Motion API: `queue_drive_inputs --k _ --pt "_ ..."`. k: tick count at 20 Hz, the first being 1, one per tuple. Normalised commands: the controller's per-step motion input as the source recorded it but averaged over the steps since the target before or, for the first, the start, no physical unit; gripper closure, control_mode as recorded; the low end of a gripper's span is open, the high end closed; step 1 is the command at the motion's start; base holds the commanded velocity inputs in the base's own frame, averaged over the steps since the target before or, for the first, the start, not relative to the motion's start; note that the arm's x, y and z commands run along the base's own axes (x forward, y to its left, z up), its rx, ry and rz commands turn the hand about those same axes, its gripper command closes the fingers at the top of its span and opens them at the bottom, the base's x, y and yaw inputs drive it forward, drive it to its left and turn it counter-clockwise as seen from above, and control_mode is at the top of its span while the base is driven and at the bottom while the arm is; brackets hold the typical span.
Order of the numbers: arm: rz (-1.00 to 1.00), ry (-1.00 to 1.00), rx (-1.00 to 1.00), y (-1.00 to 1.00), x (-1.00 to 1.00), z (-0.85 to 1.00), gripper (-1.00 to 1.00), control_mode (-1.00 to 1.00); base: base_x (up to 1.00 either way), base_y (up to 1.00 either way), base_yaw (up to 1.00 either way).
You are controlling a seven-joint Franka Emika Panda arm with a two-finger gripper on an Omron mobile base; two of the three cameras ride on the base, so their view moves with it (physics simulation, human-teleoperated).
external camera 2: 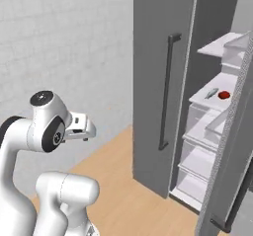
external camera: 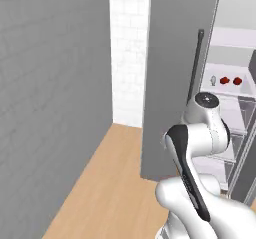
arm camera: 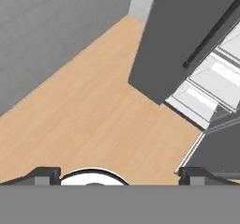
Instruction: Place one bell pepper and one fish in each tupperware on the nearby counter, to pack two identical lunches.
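As arm folds back | claw (arm camera: 120, 174) wide, aimed at floor (arm camera: 93, 110)

A fridge (external camera 2: 153, 82) is standing ahead of the robot, its right door (external camera 2: 232, 146) hanging open beside the shut left door. Inside, on a middle shelf (external camera: 227, 89), two peppers (external camera: 231, 81) are sitting side by side, with a fish (external camera: 213, 80) lying just left of them. Drawers (arm camera: 211, 85) are sitting below that shelf. A wall (external camera: 50, 98) is running along the left, floor (external camera: 110, 183) lying between it and the fridge
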Motion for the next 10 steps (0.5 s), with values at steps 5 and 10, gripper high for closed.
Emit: queue_drive_inputs --k 5,10 --pt "0.00 0.00 0.00 0.00 0.00 0.00 -1.00 1.00 0.26 0.15 -0.84" --pt "0.00 0.00 0.00 0.00 0.00 0.00 -1.00 1.00 0.11 0.00 -0.18"
